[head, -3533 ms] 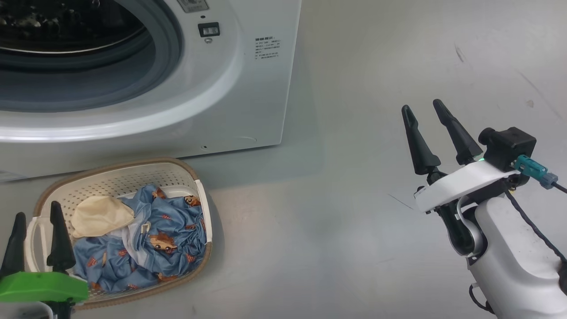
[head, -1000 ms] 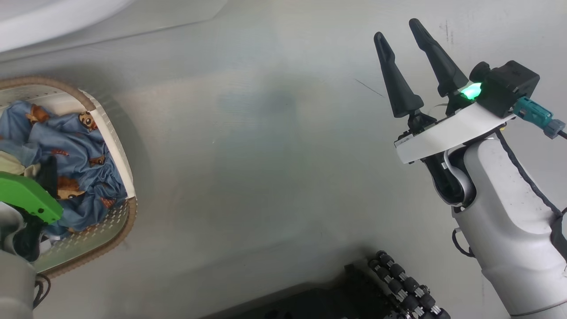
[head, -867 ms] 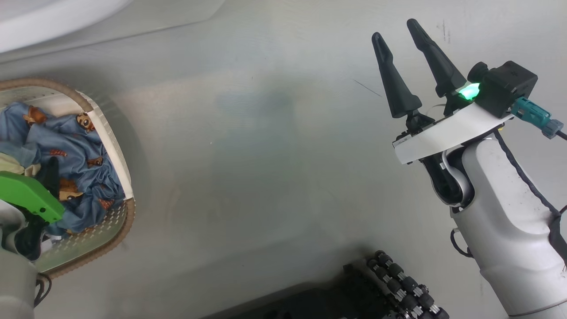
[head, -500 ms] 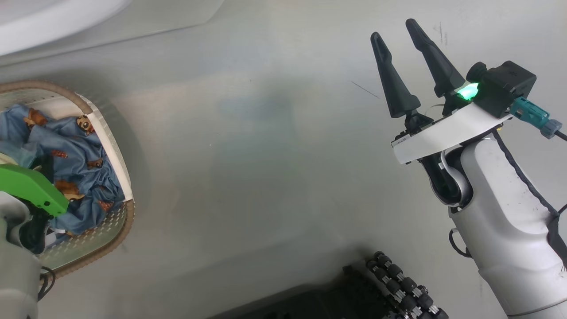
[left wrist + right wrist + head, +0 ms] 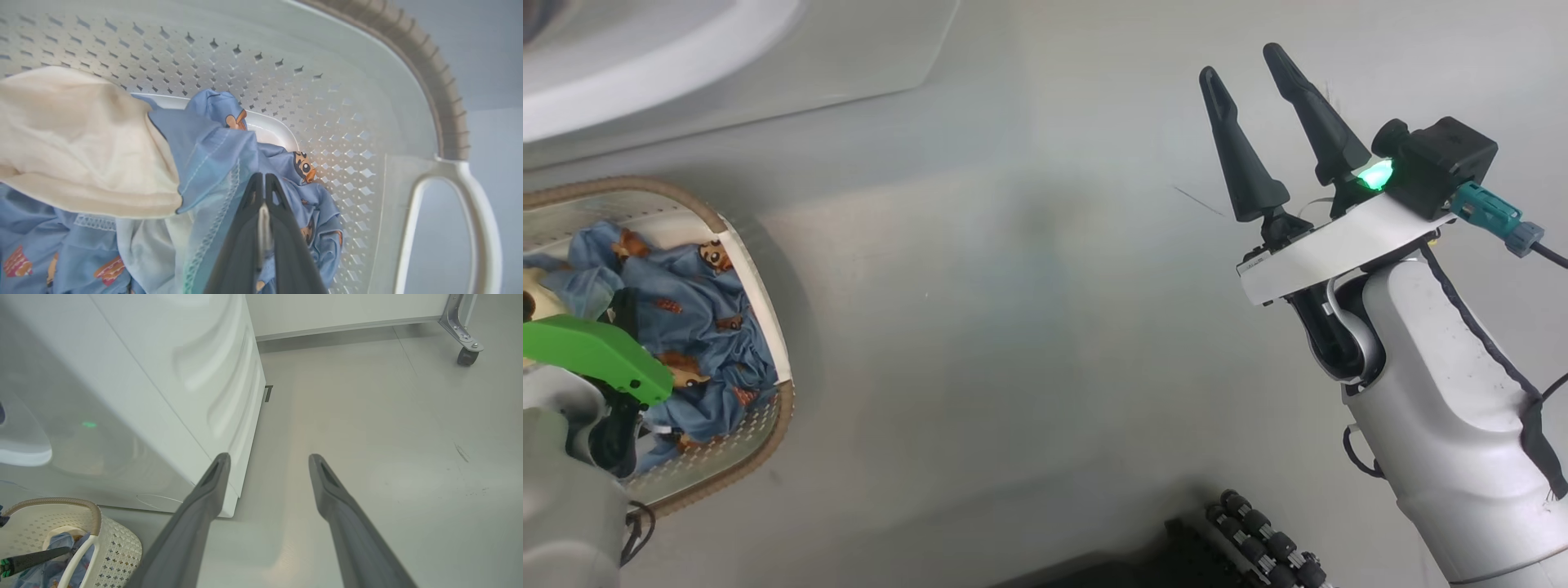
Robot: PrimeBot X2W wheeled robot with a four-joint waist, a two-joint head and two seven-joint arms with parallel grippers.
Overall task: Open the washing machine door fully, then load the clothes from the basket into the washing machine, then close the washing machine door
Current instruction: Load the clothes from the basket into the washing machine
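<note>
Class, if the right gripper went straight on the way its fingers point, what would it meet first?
Probably the bare floor beyond the right gripper, passing close beside the washing machine; depth is unclear.

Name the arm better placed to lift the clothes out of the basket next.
Left. The left gripper is down inside the basket, shut on the blue clothes. The right gripper stands open over the floor, well apart from the basket.

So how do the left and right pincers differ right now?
The left pincer is shut on the clothes inside the basket; the right pincer is open, empty, above bare floor. The left pincer's mount is green, the right pincer's white. Both have long dark fingers.
</note>
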